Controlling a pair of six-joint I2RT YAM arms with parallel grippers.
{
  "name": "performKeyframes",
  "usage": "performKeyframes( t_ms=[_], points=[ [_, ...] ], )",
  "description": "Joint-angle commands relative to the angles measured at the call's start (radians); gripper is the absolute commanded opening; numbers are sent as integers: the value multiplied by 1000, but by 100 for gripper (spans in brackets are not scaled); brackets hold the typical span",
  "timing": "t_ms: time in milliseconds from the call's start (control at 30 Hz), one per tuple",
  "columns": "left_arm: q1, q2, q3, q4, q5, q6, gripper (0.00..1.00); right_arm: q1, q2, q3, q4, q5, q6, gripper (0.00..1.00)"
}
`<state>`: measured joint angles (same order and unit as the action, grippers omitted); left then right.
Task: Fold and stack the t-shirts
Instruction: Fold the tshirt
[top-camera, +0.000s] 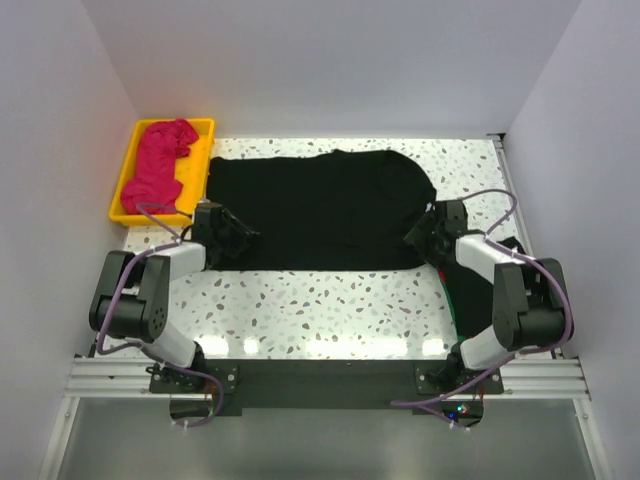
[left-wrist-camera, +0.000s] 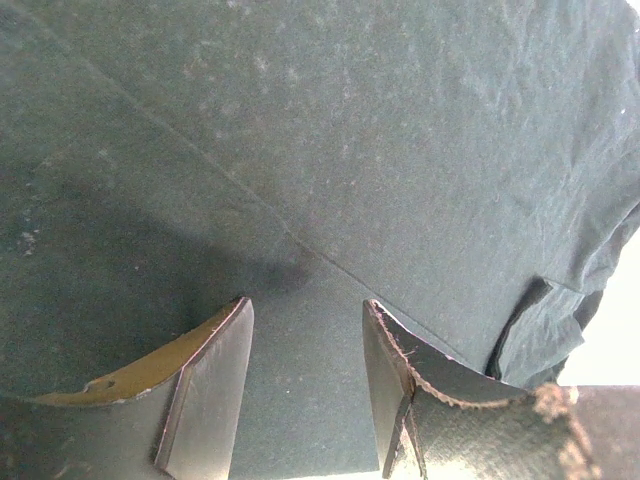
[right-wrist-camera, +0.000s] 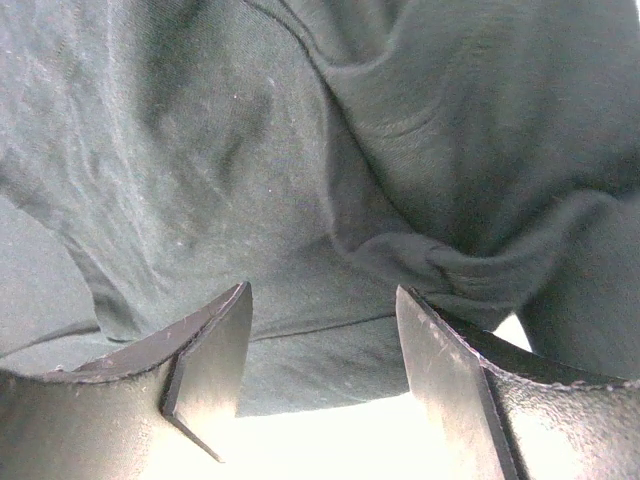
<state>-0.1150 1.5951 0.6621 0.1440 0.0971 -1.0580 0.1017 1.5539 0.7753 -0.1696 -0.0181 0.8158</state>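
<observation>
Left arm (top-camera: 150, 295) and right arm (top-camera: 512, 290) match: white links between chunky black joints, with lilac-grey cables (top-camera: 490, 193) looping off each. Up close, the left gripper (left-wrist-camera: 306, 302) has black wedge-shaped fingers, one with a frayed edge.

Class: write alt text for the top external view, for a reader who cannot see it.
A large black t-shirt lies spread on a speckled table, with the left gripper and the right gripper open at its near corners. A yellow tray at far left holds a crumpled magenta-pink t-shirt.
</observation>
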Motion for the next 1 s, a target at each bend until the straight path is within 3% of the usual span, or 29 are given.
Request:
performKeyframes(
  t_ms=[0, 167, 333, 600, 833, 967],
  points=[
    [-5, -29, -99, -93, -80, 30, 54, -13, -70, -109, -87, 31, 19, 64],
    [-8, -90, -159, -83, -65, 44, 54, -13, -185, -215, -90, 20, 43, 64],
    [-9, -171, -168, -121, -39, 76, 54, -10, -337, -226, -159, 0, 33, 64],
    [-9, -276, -124, -208, -31, 124, 55, 73, -442, -199, -225, 15, 39, 64],
    [-8, -183, 264, -343, -140, 187, 59, 75, -324, 165, -222, 15, -81, 64],
    [-6, -54, 497, -371, -218, 214, 59, 66, -142, 375, -162, 15, -157, 65]
  ],
)
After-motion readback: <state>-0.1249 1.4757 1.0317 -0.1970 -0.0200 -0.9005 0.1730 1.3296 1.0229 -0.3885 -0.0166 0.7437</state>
